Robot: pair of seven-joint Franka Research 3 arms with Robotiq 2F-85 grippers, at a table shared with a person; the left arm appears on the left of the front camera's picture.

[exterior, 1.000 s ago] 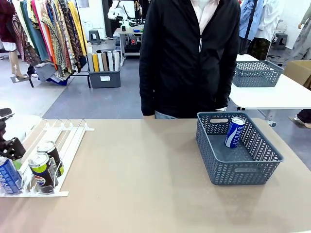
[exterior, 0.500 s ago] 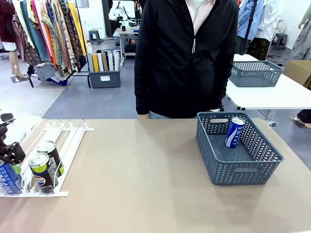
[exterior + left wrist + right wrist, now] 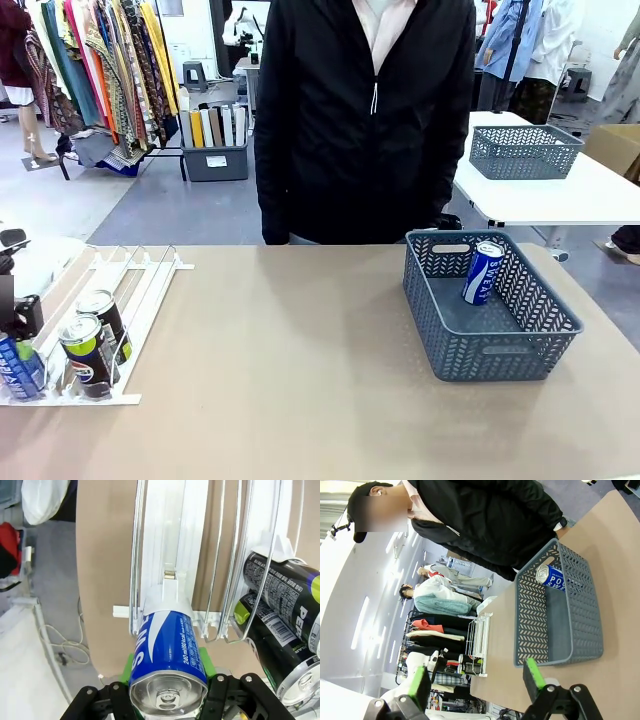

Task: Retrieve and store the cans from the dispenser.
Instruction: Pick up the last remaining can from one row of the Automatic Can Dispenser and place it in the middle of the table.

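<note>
The dispenser (image 3: 130, 285) lies on the left side of the table (image 3: 300, 380), its lanes running from near to far. At its near end the leftmost can (image 3: 18, 368) sits clamped between the fingers of the left gripper (image 3: 167, 665). Just right of it, two more cans (image 3: 88, 355) stand one behind the other. Well apart, on the right, sits a basket (image 3: 500, 350) with one can (image 3: 484, 272) by its far wall. A person (image 3: 365, 120) stands behind the table.

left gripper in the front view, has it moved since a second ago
Yes, slightly: the left gripper has sunk lower against the white dispenser and now grips the blue can at its near end.
</note>
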